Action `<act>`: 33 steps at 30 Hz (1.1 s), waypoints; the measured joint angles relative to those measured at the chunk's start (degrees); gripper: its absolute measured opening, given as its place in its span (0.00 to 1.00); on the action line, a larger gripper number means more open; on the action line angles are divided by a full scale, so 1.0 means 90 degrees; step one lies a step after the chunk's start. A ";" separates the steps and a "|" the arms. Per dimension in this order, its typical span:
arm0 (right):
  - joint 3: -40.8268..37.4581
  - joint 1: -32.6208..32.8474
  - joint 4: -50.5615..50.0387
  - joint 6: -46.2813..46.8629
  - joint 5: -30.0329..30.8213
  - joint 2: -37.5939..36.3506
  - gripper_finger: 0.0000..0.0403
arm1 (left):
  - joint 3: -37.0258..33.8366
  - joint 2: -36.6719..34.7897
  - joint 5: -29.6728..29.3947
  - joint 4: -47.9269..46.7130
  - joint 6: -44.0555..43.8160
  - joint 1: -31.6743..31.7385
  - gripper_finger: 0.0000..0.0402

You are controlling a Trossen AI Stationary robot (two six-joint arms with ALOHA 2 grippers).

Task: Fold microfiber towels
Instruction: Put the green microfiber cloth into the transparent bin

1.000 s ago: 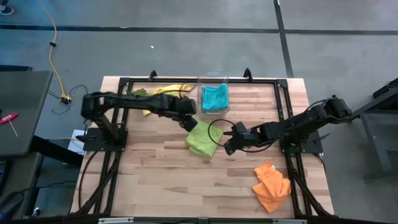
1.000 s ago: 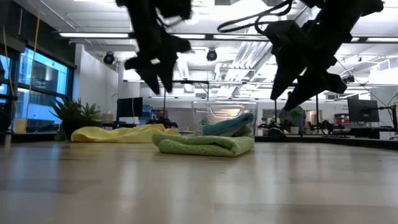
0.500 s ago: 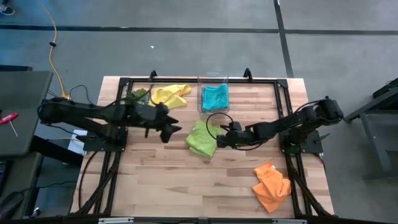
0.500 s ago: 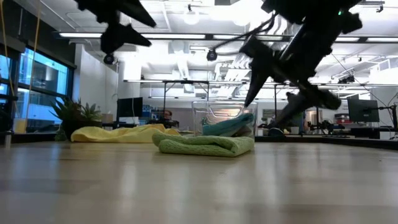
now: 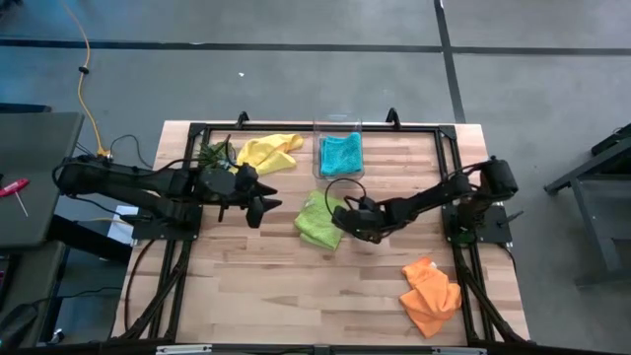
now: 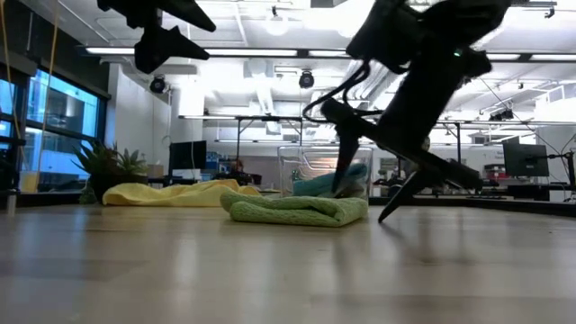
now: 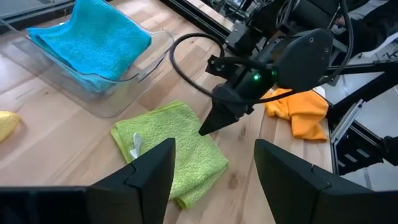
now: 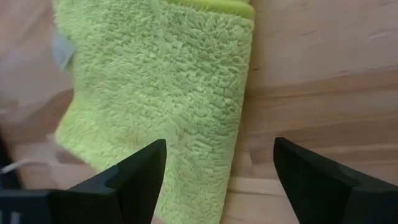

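The right gripper (image 5: 345,219) sits low at the right edge of the lime green towel (image 5: 319,221), mid-frame in the high view, jaws spread wide with nothing in them. In the low view one finger reaches behind the folded bundle and the other angles down to the wood beside it.

The risk is pretty obvious: if it closes from here it could catch just the top layer and peel the fold open, or drag the whole bundle sideways across the table (image 5: 256,286). The clear plastic box (image 5: 340,156) with the teal towel (image 5: 341,154) sits just above the green one, so a push that way could bump it.

The left gripper (image 5: 262,198) hangs left of centre, well up off the table, parted and empty, so it's no help pinning anything. The yellow towel (image 5: 268,151) lies rumpled at upper left, the orange towel (image 5: 431,294) at lower right, both probably still to be folded.
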 joint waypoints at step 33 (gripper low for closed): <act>0.0844 -0.0494 -0.1142 -0.1151 -0.0599 0.0665 0.08 | 0.0000 0.0005 0.0075 -0.0002 -0.0174 0.0002 0.52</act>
